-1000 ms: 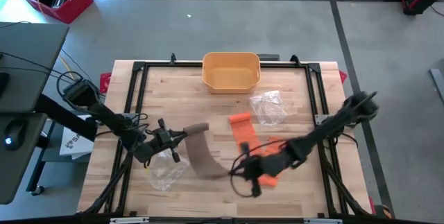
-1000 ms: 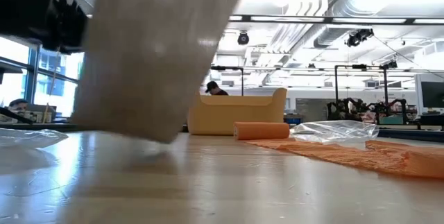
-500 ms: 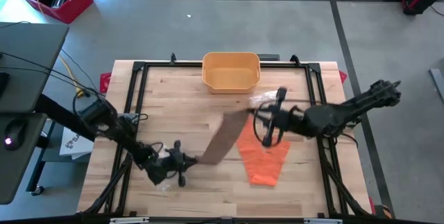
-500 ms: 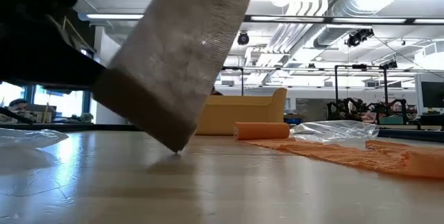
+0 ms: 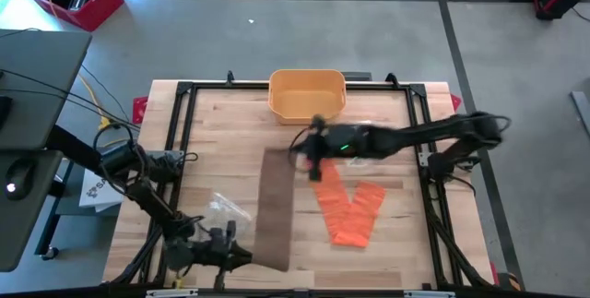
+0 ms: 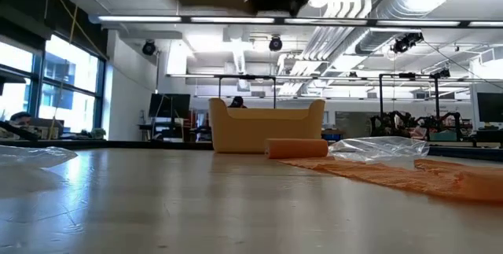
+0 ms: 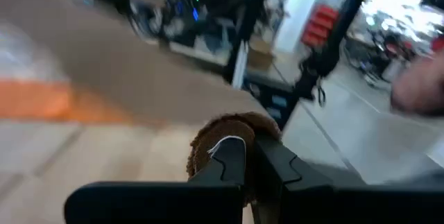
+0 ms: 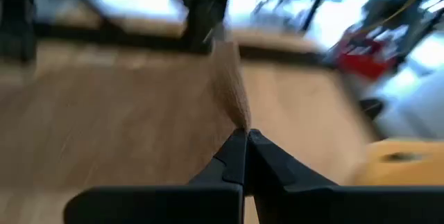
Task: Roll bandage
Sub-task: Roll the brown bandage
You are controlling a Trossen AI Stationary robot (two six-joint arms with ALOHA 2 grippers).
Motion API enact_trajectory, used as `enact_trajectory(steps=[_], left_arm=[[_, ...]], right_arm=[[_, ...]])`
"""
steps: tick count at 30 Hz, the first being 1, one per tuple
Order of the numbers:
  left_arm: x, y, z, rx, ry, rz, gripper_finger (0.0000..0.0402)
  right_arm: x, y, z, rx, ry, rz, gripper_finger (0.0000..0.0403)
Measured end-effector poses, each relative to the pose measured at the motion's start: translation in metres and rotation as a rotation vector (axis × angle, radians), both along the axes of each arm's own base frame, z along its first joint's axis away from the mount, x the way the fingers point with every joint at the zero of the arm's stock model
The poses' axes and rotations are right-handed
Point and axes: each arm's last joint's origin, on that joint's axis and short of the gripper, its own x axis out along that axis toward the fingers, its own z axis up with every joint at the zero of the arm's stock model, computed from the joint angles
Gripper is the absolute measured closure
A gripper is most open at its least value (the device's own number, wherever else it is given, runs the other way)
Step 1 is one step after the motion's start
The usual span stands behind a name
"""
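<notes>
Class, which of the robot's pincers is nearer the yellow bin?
The right. The right pincer is just in front of the yellow bin, holding the brown bandage's far end; the left pincer is at the table's near edge.

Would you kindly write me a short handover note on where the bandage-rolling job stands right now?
Left gripper: at the table's near edge, shut on one end of the brown bandage.
Right gripper: toward the far side of the table, in front of the yellow bin, shut on the bandage's other end.
The brown bandage is stretched out flat between the two grippers, with a small roll begun at the left one.
The orange bandage lies partly unrolled on the table beside it; two clear plastic wrappers are also on the table.
Done: brown bandage picked up and pulled straight.
Left: the rest of the rolling, continuing from the left gripper's end.
</notes>
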Motion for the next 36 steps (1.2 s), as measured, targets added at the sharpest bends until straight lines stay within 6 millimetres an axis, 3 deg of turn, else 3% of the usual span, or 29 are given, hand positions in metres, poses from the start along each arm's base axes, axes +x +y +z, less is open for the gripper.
enact_trajectory(steps=[6,11,14,18,22,30,36], left_arm=[[-0.012,-0.006,0.027,0.071,-0.137,0.105,0.04],[-0.011,-0.005,0.051,0.171,-0.217,0.179,0.04],[-0.005,-0.002,0.063,0.231,-0.216,0.257,0.04],[0.011,0.005,0.073,0.229,-0.189,0.359,0.04],[0.028,0.008,0.085,0.21,-0.19,0.413,0.0401],[0.066,-0.005,0.134,0.351,-0.151,0.464,0.0401],[0.079,0.004,0.135,0.342,-0.08,0.56,0.0401]], right_arm=[[0.036,0.016,-0.087,0.114,0.164,0.06,0.0401],[0.038,0.03,-0.119,0.319,0.293,0.152,0.0348],[0.031,0.032,-0.116,0.398,0.359,0.174,0.0291],[0.013,0.043,-0.098,0.357,0.449,0.141,0.0242],[-0.009,0.074,-0.08,0.285,0.51,0.182,0.0235],[-0.052,0.15,-0.054,0.225,0.507,0.333,0.0234],[-0.076,0.183,-0.044,0.265,0.497,0.405,0.0234]])
